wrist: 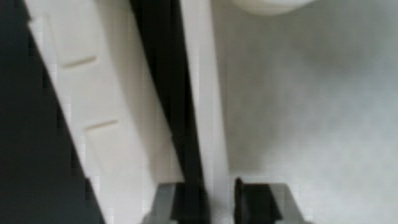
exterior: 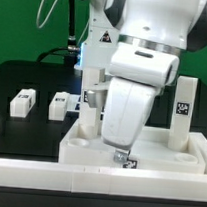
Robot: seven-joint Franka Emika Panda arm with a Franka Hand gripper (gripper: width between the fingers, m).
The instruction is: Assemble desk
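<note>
Shows in the exterior view a white raised-rim tabletop panel (exterior: 169, 146) just behind the border rail (exterior: 37, 170), tagged legs (exterior: 184, 105) upright on it, and in both views the gripper (wrist: 217, 200) clamped nearly shut on its thin rim.

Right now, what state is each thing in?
Gripper: shut on the tabletop's rim.
Tabletop: lying flat, rim up.
Leg on the exterior view's right: upright at a tabletop corner.
Leg behind the arm: upright.
Two legs on the exterior view's left: lying loose on the table.
</note>
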